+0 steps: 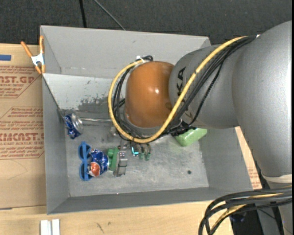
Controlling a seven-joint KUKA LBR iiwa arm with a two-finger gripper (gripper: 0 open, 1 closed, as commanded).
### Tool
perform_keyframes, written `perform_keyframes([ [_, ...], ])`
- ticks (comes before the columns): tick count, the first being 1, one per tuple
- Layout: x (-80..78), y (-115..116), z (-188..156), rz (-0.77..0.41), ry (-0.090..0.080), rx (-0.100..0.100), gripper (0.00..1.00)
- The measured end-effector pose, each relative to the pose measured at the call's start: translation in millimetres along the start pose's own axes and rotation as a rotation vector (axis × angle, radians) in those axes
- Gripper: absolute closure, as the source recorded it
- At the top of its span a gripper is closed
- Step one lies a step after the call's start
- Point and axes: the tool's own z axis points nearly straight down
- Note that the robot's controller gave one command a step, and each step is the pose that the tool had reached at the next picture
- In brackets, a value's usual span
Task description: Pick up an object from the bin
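My gripper pokes out from under the arm's wrist, low over the bin floor near the middle front. On its left side is a green and grey finger. Left of that sits a crumpled blue soda can with a red and white spot, resting against a blue plastic thing. A light green block lies to the right of the gripper, partly hidden by the arm.
A silvery spoon-like thing with a blue crumpled end lies by the left wall. The arm and its orange cover hide the middle and right of the bin. Bare floor shows at the front right.
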Motion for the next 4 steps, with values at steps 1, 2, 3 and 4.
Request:
perform_keyframes([
  [1, -6.1, 19.5, 80.0, -0.010, -0.002, 0.000, 0.00],
  [2, -7.8, 18.6, 75.6, -0.007, -0.007, -0.002, 1.00],
  [3, -23.3, 81.4, 74.4, 0.117, -0.004, 0.003, 1.00],
  [4, 1.7, 87.6, -70.2, 0.076, -0.015, -0.005, 1.00],
])
